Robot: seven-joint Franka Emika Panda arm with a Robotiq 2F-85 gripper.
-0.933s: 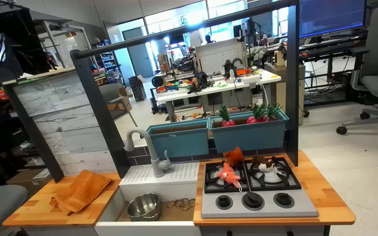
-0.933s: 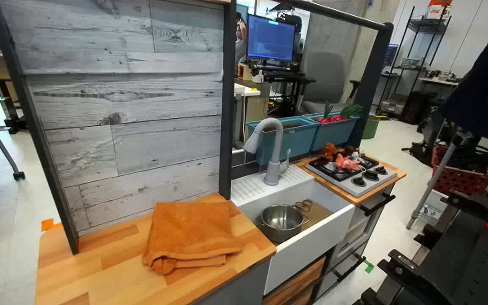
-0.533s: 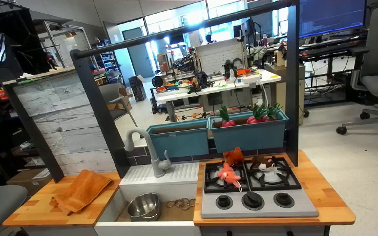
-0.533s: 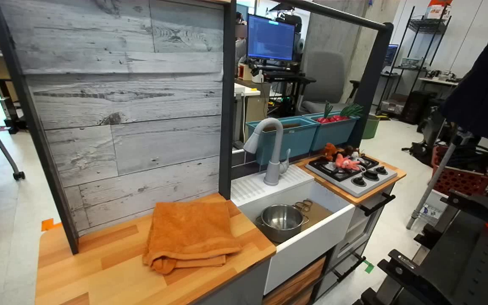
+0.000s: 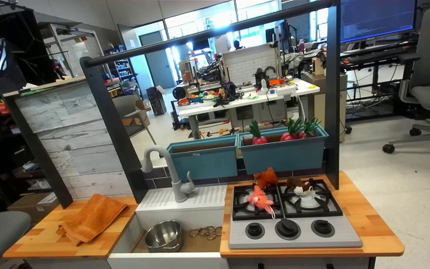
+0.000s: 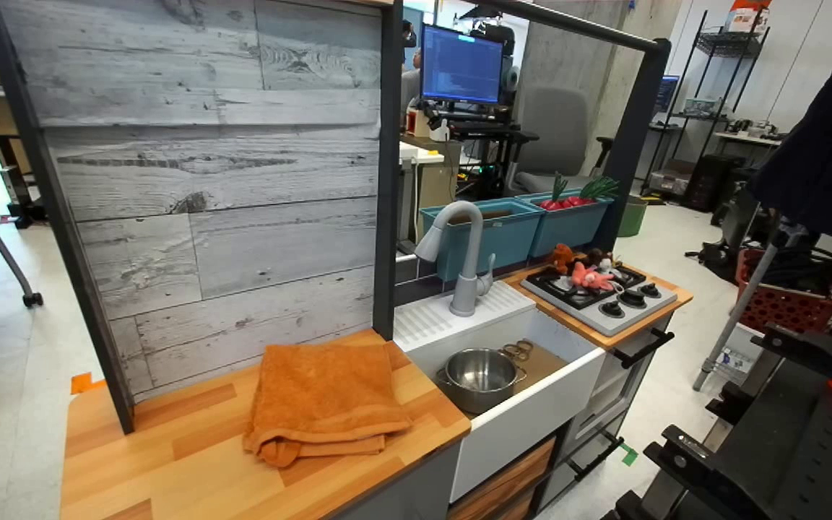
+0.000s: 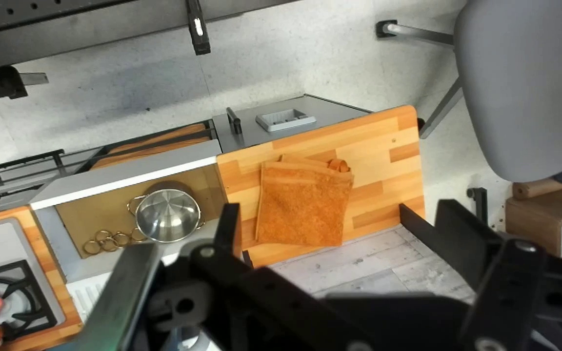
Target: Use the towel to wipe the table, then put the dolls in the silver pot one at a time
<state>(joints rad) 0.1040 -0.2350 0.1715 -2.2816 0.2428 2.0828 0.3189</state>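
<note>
The gripper (image 7: 338, 219) hangs with jaws spread wide and nothing between them; the folded orange towel (image 6: 326, 397) lies on the wooden countertop (image 6: 192, 440) beside the sink (image 6: 528, 425). I'd lower gently, pinch several layers near the middle, then sweep lightly.

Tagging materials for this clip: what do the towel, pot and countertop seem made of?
Towel: matte fabric, probably terry, by its fuzzy nap and soft folds.
Pot: shiny metal, perhaps stainless steel, by its bright reflections.
Countertop: apparently satin wood, possibly laminate, by its plank pattern.
</note>
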